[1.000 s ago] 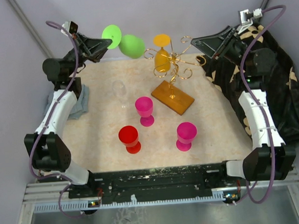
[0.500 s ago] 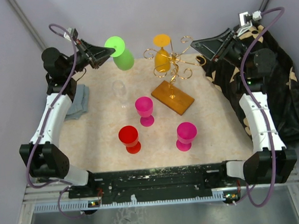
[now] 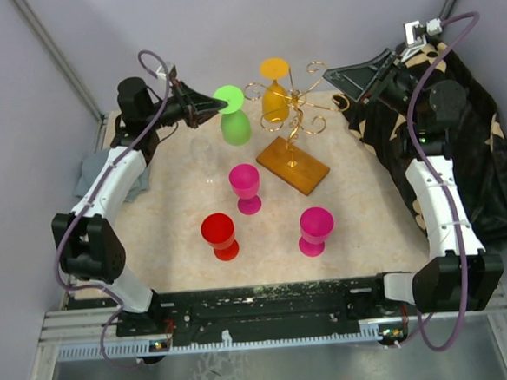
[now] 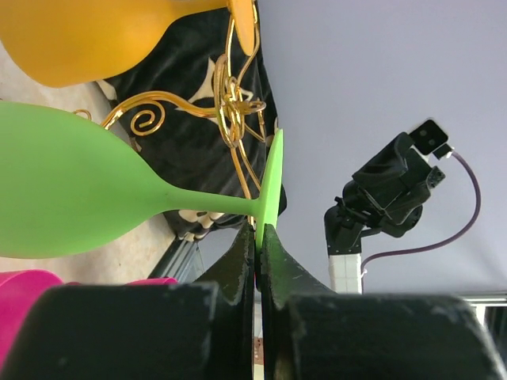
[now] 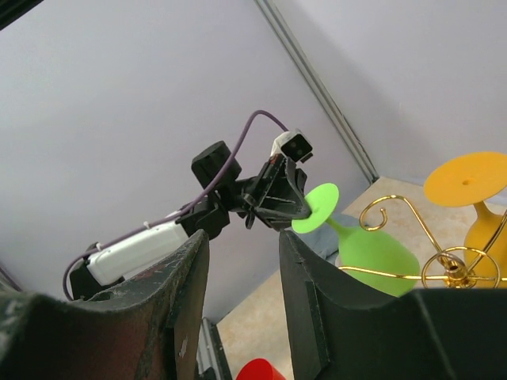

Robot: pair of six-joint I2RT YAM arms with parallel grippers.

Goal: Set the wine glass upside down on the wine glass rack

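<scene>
Green wine glass, foot rim inside left end effector

Pale lilac-grey walls close round my beige speckled tabletop. A black patterned cloth drapes the right side; what looks like a grey rag lies at my left.

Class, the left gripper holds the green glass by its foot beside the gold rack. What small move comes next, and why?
Probably ease the left gripper rightward toward a free scroll arm of the wine glass rack. It grips the green wine glass by the foot, bowl hanging down, left of the rack and on no arm yet; the orange glass hangs there.
</scene>
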